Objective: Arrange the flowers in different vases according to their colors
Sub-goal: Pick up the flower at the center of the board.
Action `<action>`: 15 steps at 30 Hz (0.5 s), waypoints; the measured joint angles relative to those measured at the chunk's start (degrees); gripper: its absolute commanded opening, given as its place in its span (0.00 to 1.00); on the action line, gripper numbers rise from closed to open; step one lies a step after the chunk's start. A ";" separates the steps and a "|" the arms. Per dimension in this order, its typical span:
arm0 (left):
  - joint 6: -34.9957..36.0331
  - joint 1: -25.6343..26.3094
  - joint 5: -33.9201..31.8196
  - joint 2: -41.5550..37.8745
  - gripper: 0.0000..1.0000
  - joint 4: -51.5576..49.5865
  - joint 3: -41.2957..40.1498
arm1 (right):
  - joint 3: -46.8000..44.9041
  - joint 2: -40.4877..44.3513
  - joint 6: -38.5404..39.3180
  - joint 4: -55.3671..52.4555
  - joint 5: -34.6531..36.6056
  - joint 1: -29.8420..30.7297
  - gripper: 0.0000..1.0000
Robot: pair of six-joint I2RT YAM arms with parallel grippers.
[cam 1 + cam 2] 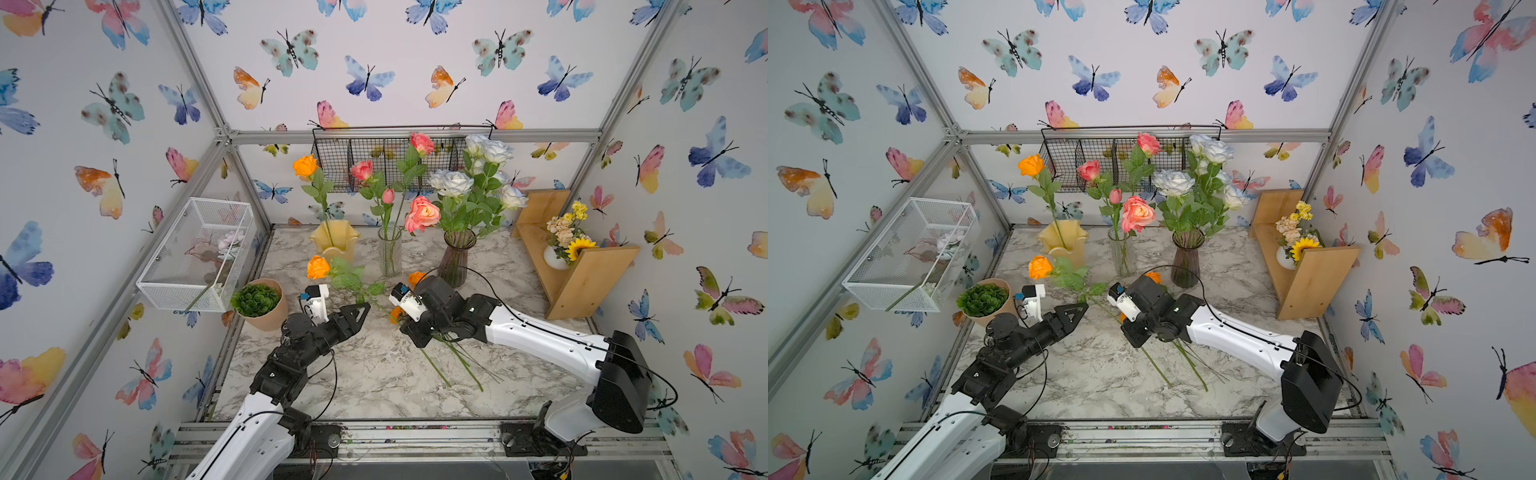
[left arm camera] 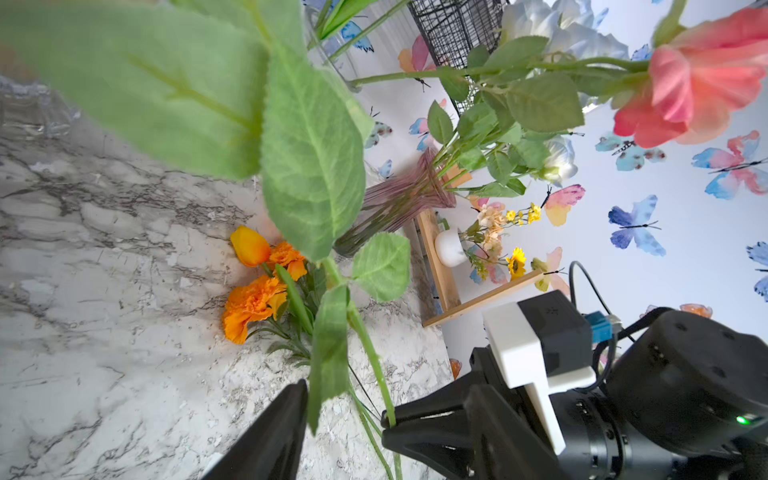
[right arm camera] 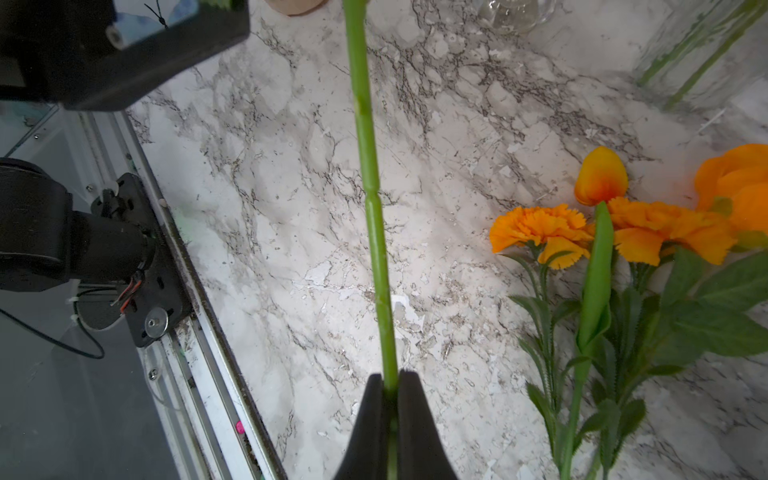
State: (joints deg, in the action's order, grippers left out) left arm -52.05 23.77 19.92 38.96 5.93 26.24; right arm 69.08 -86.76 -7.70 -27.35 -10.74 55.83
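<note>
The right gripper (image 3: 390,384) is clamped on the green stem of an orange rose (image 1: 318,267). The stem runs from the jaws toward the far left, and the bloom sits just in front of the yellow vase (image 1: 334,243). In both top views the right gripper's fingertips are hidden under its wrist. The left gripper (image 1: 363,308) stands with jaws apart near the rose's leaves, holding nothing. In the left wrist view both fingers show.

A second orange rose (image 1: 305,166) stands in the yellow vase at far left. Pink flowers (image 1: 422,214) fill the clear vase (image 1: 390,253) in the middle, and white roses (image 1: 453,183) fill the purple vase (image 1: 456,259) to its right. Loose orange flowers (image 3: 540,226) lie on the table right of the held stem. In the top views the right arm covers most of them.

The table (image 1: 374,374) has a grey-veined marble look, chipped in spots. Butterfly wallpaper (image 1: 415,62) covers the walls inside a metal frame. A white wire basket (image 1: 195,257) on the left wall holds a pale flower (image 1: 230,242), hard to make out.
</note>
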 measured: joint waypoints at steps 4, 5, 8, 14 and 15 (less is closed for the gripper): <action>1.29 1.18 -0.48 4.98 0.57 0.02 2.91 | 0.00 2.01 -0.31 0.17 -0.96 0.00 0.02; 1.73 1.68 -0.59 6.16 0.57 0.04 3.65 | 0.00 2.45 -0.39 0.28 -1.18 0.00 0.02; 2.80 3.26 -1.11 8.76 0.54 0.15 5.70 | 0.00 3.34 -0.50 0.81 -1.62 0.00 0.02; 5.29 6.91 -3.45 13.60 0.24 0.24 10.12 | -0.09 4.39 -0.68 1.36 -1.95 0.00 0.02; 5.60 7.32 -3.67 14.03 0.16 0.24 10.67 | -0.28 4.55 -0.68 1.55 -1.95 0.00 0.02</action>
State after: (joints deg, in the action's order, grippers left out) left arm -46.46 31.09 16.25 52.99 6.17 36.91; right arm 68.79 -82.21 -8.38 -25.80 -12.69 55.83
